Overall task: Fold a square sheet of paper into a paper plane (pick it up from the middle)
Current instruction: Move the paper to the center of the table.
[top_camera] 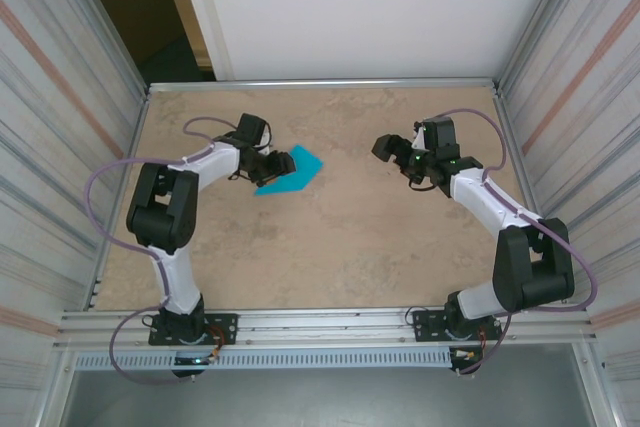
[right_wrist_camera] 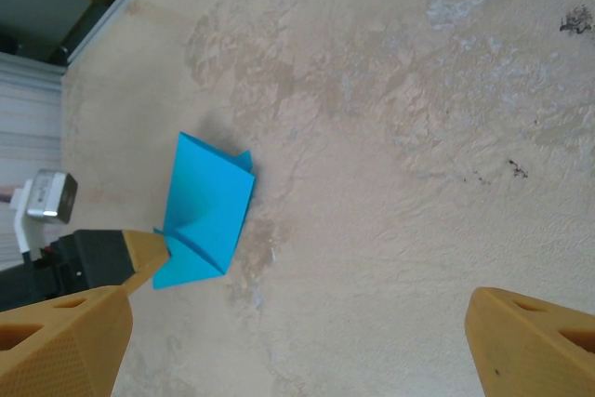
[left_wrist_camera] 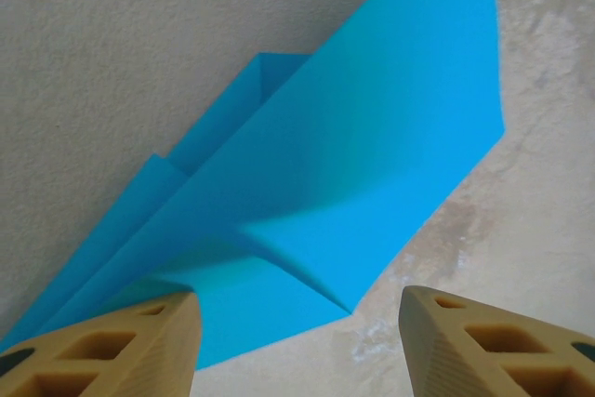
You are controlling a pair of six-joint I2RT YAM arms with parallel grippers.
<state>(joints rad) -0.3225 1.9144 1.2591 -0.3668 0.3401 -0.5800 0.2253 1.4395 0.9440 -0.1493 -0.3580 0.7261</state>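
From above, the blue paper (top_camera: 290, 175) lies on the table (top_camera: 350, 257), left of the frame's centre. It is partly folded into an angular shape. My left claw (top_camera: 262, 169) sits at its left edge. My right claw (top_camera: 385, 147) hangs well apart from it, toward the right of the frame.

In my left wrist view the blue paper (left_wrist_camera: 353, 165) runs from the lower left to the upper right, with layered flaps and one raised crease near the lower middle. My left claw (left_wrist_camera: 297, 297) is spread and pinches nothing. One finger (left_wrist_camera: 139, 341) meets the paper's lower edge, though I cannot tell whether it touches or hovers just over it.

In my right wrist view my right claw (right_wrist_camera: 297, 309) is spread wide over bare table, and the blue paper (right_wrist_camera: 209, 206) lies in the left middle of the frame.

I judge the paper light, thin and limp. It will likely skid on the smooth top and take stray creases under a hard squeeze. The flat edges give nothing to get under, so the raised crease along the middle looks like the best hold, pinched gently.
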